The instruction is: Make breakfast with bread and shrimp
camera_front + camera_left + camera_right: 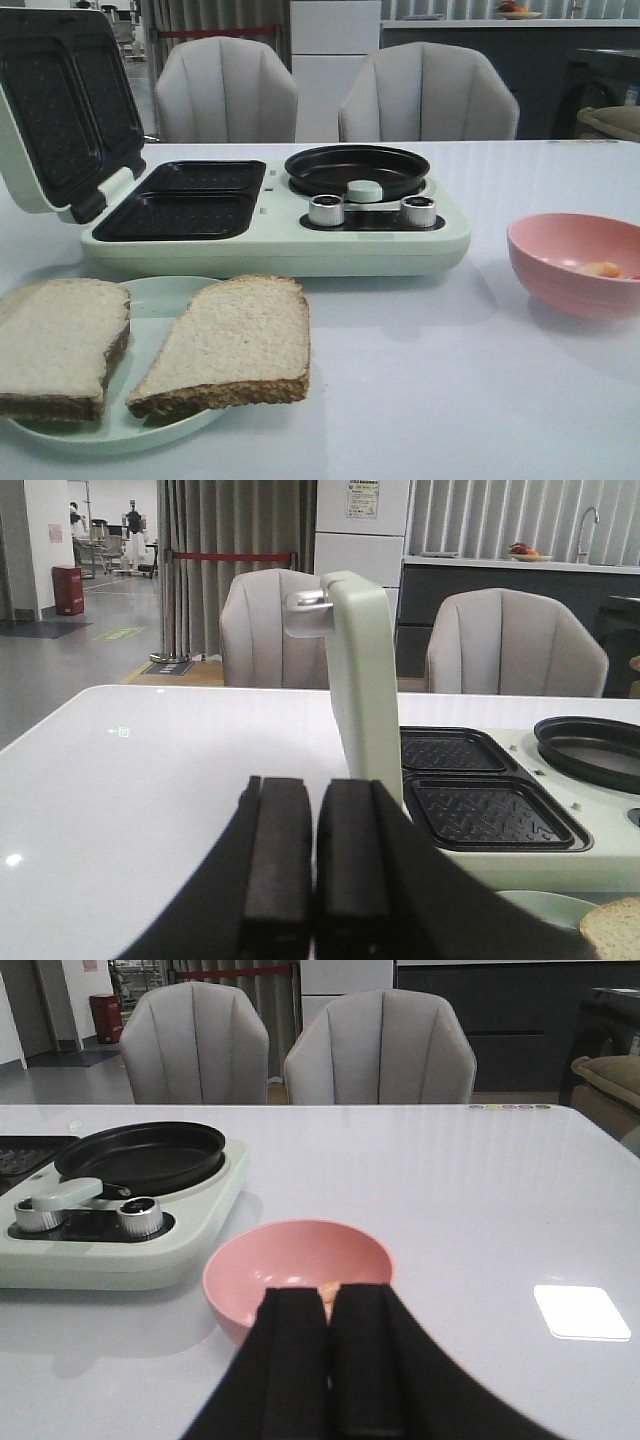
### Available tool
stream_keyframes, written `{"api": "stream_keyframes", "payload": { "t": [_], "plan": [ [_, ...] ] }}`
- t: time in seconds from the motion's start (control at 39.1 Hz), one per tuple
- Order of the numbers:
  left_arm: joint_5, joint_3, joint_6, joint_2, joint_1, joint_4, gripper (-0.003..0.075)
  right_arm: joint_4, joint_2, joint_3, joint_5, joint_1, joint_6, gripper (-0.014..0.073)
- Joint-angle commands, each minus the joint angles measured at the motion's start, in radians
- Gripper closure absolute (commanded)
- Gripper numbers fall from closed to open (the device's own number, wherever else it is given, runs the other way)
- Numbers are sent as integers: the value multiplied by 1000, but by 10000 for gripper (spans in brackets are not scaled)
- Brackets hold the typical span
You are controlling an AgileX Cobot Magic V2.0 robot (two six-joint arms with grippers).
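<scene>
Two bread slices, left (pixel 60 345) and right (pixel 232 345), lie on a pale green plate (pixel 165 300) at the front left. A corner of one slice (pixel 615 930) shows in the left wrist view. The shrimp (pixel 601 269) lies in a pink bowl (pixel 570 285) at the right. My left gripper (pixel 314 785) is slightly open and empty above the table, left of the appliance's raised lid (pixel 365 680). My right gripper (pixel 329 1298) is slightly open and empty, just on the near side of the bowl (pixel 290 1260). The shrimp (pixel 328 1286) peeks out behind its fingertips. Neither gripper shows in the front view.
A pale green breakfast maker (pixel 280 245) stands mid-table with its lid (pixel 65 110) open. It has two black sandwich wells (pixel 185 200), a round black pan (pixel 357 170) and two knobs (pixel 326 210). Two grey chairs (pixel 225 90) stand behind the table.
</scene>
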Motion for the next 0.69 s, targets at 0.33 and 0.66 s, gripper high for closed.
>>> {"api": "stream_keyframes", "payload": {
  "t": [0.33,0.66],
  "plan": [
    [-77,21,-4,-17,-1,-3,606,-2,-22,-16,-84,0,-5,452],
    [-92,21,-4,-17,-1,-3,606,-2,-22,-16,-84,0,-5,452]
  ]
}}
